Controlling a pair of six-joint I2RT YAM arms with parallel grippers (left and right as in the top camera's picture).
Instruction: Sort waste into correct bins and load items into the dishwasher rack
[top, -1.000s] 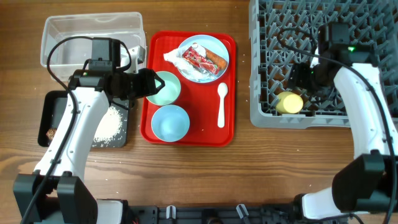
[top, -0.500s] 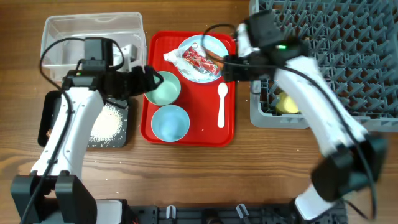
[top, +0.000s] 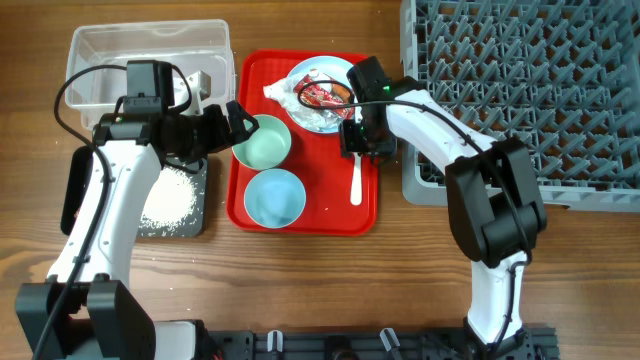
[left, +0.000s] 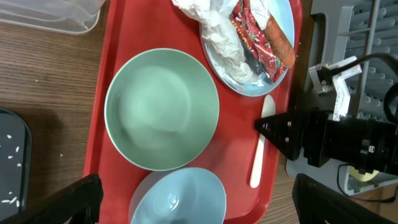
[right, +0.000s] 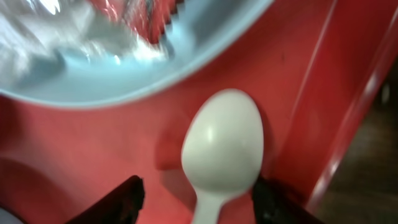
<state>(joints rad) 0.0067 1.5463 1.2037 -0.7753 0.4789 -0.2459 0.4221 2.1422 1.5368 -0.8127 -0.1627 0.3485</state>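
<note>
The white spoon (top: 356, 178) lies on the right side of the red tray (top: 250, 75). My right gripper (top: 358, 140) is open and low over it, its fingers either side of the spoon's bowl end (right: 224, 140) without touching. The light blue plate (top: 340, 75) holds the white tissue (top: 283, 92), the red wrapper (top: 322, 96) and an orange piece (left: 281, 38). My left gripper (top: 237, 124) is open and empty at the left rim of the pale green bowl (top: 263, 143). The light blue bowl (top: 273, 197) sits in front of it.
The grey rack (top: 520, 80) fills the right side, and a bit of yellow cup (left: 367, 176) shows in it. The clear tub (top: 150, 55) stands at the back left. The black tray (top: 190, 225) with white rice (top: 165, 195) lies below it.
My right arm has swung from the rack across to the red tray and come down over the spoon. My left gripper has edged a little back and left by the green bowl.
</note>
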